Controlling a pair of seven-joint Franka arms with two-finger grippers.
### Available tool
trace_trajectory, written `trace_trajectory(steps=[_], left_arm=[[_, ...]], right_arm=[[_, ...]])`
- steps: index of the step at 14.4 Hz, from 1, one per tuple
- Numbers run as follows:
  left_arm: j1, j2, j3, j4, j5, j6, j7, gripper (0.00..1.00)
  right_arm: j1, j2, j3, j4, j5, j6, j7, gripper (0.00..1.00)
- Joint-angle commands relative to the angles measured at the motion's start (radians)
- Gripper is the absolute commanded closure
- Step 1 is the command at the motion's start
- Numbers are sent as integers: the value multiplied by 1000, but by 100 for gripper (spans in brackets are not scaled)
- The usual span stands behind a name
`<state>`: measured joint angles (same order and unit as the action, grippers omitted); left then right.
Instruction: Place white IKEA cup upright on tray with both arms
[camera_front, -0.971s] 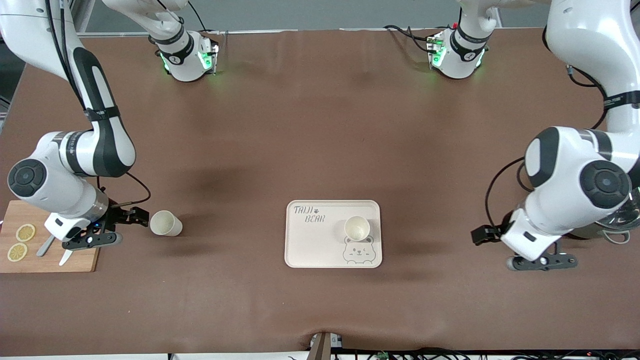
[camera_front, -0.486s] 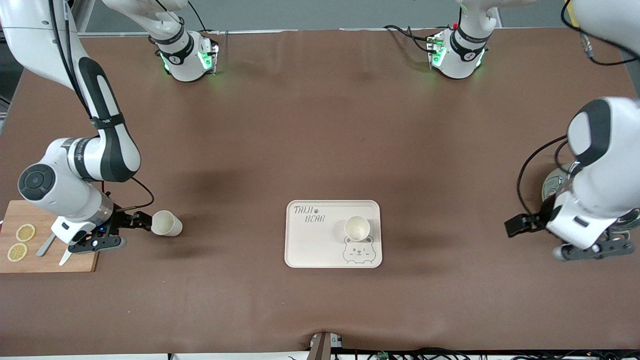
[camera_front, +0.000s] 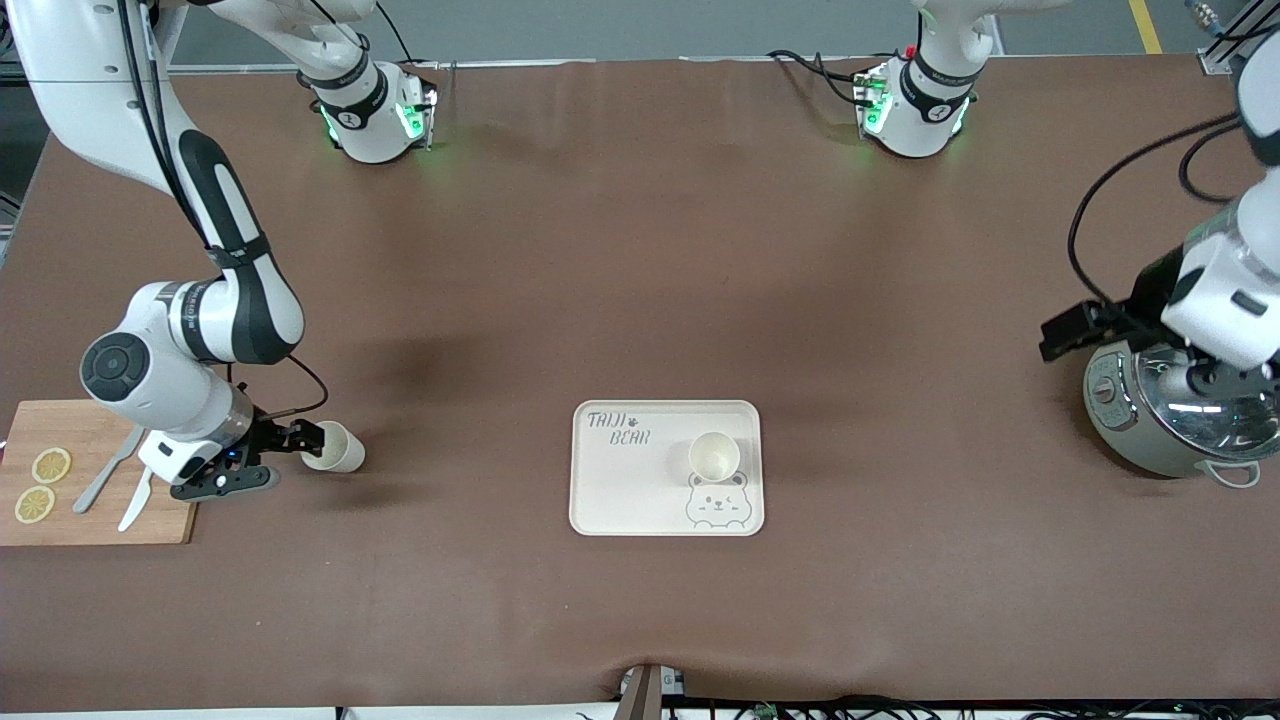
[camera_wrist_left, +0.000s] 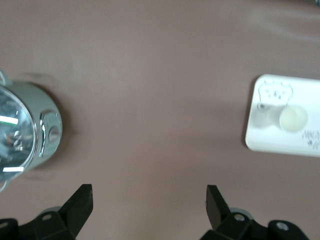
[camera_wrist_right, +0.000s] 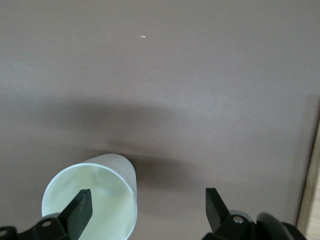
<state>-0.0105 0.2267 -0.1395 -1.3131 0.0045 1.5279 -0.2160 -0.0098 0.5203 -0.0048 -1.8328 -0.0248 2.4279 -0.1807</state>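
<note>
A cream tray printed "TAIJI BEAR" lies mid-table, nearer the front camera. One white cup stands upright on it, above the bear face. A second white cup lies on its side on the brown table, toward the right arm's end. My right gripper is open at that cup's mouth. In the right wrist view the cup has one finger across its opening and the other clear of it, around my right gripper. My left gripper is open and empty, up in the air beside a pale green pot. The left wrist view shows my left gripper, the tray and the upright cup.
A pale green pot with a glass lid stands at the left arm's end, also in the left wrist view. A wooden cutting board with lemon slices and cutlery lies at the right arm's end, next to my right wrist.
My right gripper has come down toward the lying cup until its fingers reach the mouth. My left arm has lifted and swung away from the tray, over the pale green pot.
</note>
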Motion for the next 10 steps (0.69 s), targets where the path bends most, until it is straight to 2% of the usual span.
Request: trace_trajectory(steps=[1,5,10], left_arm=[[-41,-41,55,-29,-21,-40,70,0],[-57,-13,124,-28,-64,40,145,0],[-52,-18,133,-23,-78,66,155,0]], right_arm=[[4,10,3,-14,-3,11,-10,0],[4,27,3,-23,-3,20,-10,0],[2,47,3,-25,-3,50,-13,0]])
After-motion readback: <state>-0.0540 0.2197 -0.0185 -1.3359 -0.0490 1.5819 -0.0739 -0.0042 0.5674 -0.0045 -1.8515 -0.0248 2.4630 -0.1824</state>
